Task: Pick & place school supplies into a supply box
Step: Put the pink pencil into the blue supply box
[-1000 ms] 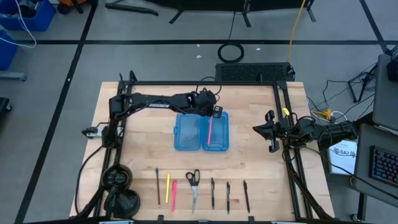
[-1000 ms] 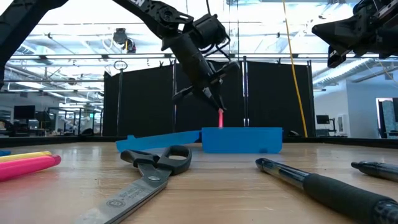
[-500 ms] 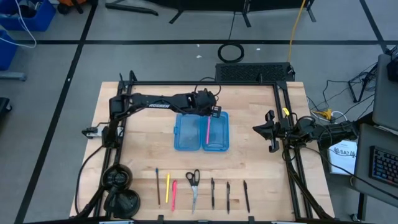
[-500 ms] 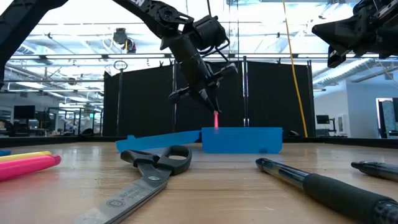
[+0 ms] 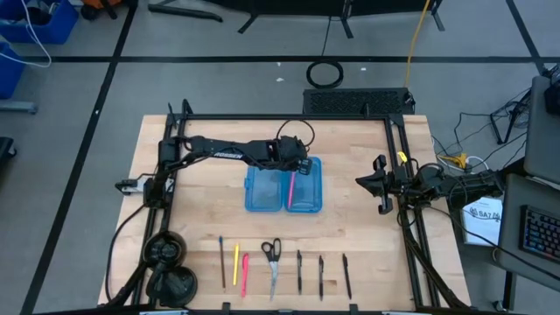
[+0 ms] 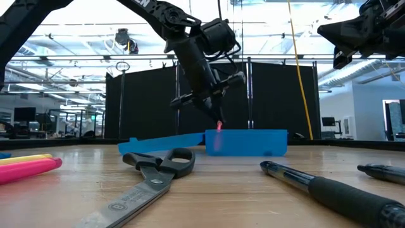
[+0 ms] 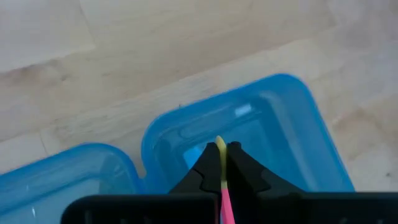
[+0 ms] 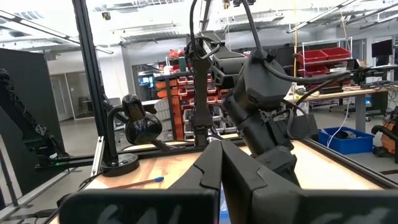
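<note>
The left gripper (image 5: 296, 171) clenched a pink pen (image 5: 290, 191) over the blue box (image 5: 306, 206), probably to drop it inside.

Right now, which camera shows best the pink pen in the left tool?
The high view: the whole pink pen over the supply box. Left wrist view shows only the clamped end; low view, its tip at the rim; right wrist view, nothing.

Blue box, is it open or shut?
Open. The blue box lies with both halves spread flat on the table, and the left pincer lowers a pink pen into one half.
</note>
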{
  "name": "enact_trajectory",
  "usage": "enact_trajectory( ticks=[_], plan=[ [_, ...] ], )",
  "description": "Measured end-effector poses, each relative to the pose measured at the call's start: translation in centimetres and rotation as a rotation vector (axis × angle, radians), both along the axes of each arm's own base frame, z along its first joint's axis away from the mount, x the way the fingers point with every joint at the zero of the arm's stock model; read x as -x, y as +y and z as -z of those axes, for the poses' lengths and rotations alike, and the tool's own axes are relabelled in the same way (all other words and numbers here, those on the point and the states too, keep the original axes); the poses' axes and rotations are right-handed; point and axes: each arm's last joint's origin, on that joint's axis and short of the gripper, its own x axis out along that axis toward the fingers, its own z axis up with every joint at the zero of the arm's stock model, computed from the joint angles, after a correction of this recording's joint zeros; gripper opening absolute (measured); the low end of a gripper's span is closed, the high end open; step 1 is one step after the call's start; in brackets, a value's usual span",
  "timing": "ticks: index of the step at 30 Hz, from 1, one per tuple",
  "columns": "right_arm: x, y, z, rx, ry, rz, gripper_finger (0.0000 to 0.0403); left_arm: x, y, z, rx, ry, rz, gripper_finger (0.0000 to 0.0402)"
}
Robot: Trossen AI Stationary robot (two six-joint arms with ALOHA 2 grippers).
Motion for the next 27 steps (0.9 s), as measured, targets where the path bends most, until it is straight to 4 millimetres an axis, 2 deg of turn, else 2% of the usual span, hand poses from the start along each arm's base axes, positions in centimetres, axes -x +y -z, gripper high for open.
enact_trajectory(
  ticks=[27],
  plan=[
    [0.00, 0.00, -0.01, 0.000, -0.001, 0.000, 0.0000, 0.08, -0.65, 0.15, -0.066, 0.055, 0.032, 0.0008]
  ],
)
